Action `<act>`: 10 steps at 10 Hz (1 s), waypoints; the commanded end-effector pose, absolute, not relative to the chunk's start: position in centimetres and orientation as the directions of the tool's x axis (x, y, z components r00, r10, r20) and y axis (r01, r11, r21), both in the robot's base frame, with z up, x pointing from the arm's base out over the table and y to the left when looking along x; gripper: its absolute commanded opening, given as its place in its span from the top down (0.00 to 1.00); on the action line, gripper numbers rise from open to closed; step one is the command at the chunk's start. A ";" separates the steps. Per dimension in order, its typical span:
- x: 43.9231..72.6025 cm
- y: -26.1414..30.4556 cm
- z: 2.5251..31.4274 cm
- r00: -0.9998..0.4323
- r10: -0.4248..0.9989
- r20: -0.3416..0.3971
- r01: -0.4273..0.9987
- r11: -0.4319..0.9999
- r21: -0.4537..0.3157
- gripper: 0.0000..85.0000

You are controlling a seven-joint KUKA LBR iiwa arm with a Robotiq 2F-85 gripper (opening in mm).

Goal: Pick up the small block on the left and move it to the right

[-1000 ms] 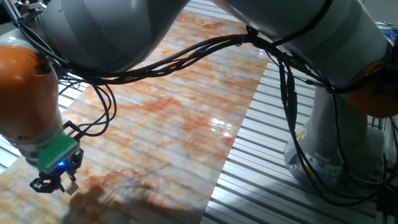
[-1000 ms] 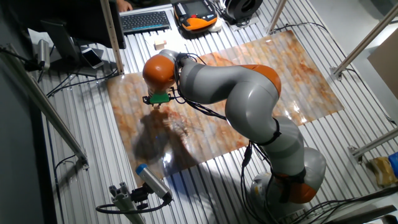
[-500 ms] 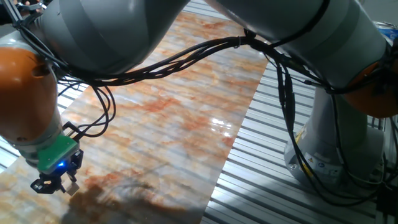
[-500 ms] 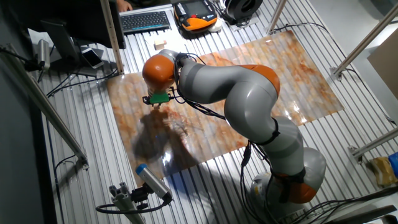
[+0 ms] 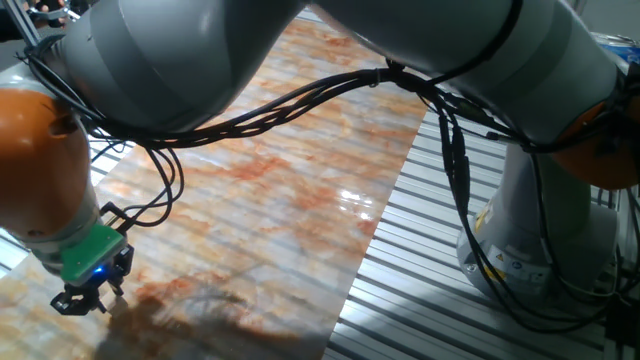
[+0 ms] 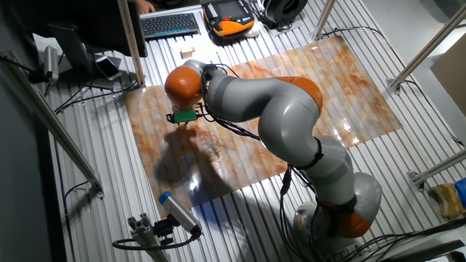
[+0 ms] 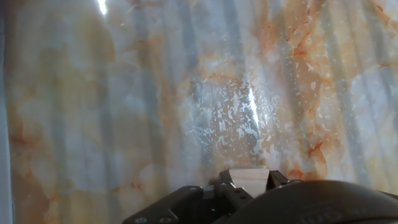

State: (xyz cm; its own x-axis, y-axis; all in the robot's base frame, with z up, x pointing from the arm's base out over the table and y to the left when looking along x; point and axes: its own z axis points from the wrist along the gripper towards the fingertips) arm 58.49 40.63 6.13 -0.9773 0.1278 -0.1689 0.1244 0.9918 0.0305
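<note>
Your hand [image 7: 249, 186] clamped on small block [image 7: 249, 180]: tiny pale-tan wooden cube, plain faces, above marbled bench [image 7: 155, 93].

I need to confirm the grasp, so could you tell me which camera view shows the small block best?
The hand view: the small block sits pale and plain between the fingers of the tool, close to the lens. In one fixed view it is too small to tell apart at the tool. In the other fixed view the tool is tiny and the block cannot be made out.
</note>
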 end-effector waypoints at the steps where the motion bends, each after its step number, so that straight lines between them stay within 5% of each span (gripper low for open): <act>1: 58.6 40.7 5.9 -0.977 0.128 -0.170 0.124 0.992 0.031 1.00; 10: 58.8 40.6 4.9 -0.975 0.126 -0.183 0.121 0.992 0.035 1.00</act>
State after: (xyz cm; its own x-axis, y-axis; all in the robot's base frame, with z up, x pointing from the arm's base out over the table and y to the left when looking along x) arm 58.79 40.57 4.90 -0.9749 0.1259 -0.1835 0.1216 0.9920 0.0343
